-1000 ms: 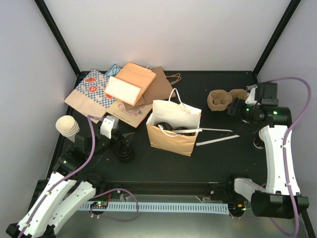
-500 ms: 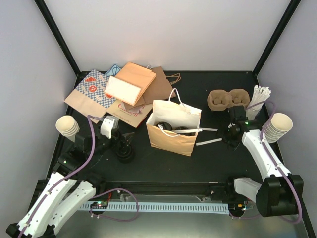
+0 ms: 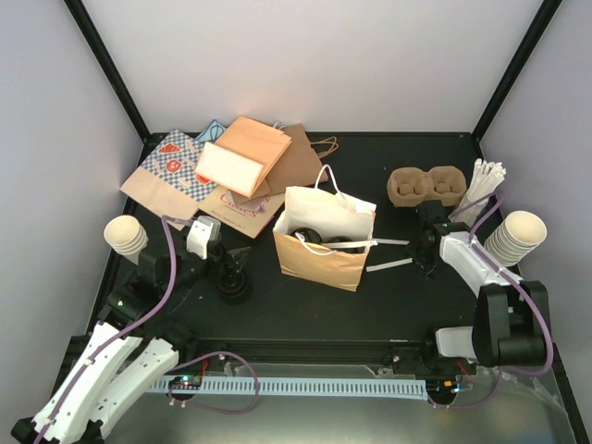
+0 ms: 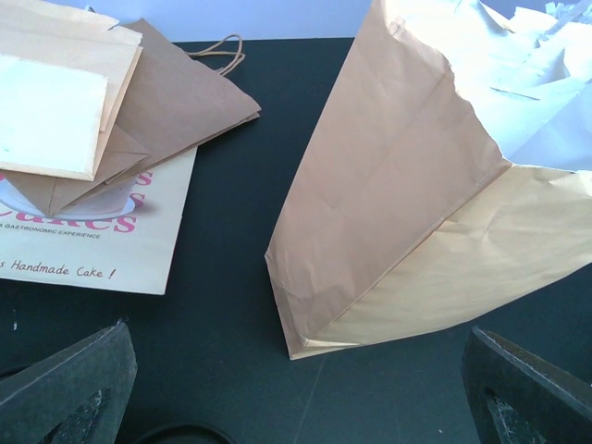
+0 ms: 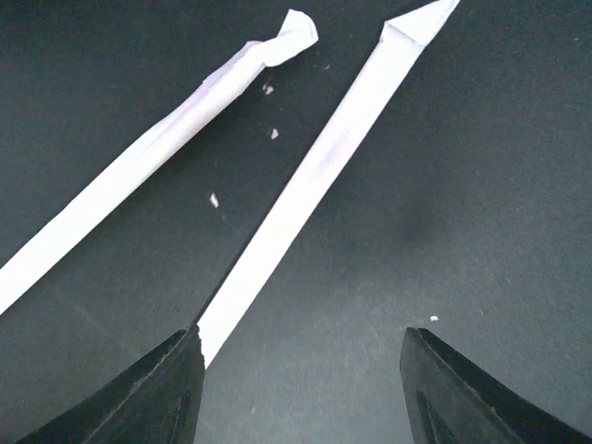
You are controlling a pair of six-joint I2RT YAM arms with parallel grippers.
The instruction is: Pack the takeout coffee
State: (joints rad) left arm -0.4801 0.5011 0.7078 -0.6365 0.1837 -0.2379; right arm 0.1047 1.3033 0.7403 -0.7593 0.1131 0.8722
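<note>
Reading "Handmade Cake !": flat brown bag (image 4: 120,245)

Bright even overhead light, soft shadows, sharp focus

Table (image 3: 398,166): black, matte top, filling the enclosure from wall to wall
Back wall (image 3: 305,55): plain pale panel, faintly lilac
Left wall (image 3: 46,139): same pale panel
Right wall (image 3: 555,111): same pale panel
Posts (image 3: 106,65): black bars rising from the table's far corners
Ledge (image 3: 305,421): grey metal, along the table's near edge
Light: soft, even, with weak shadows
</note>
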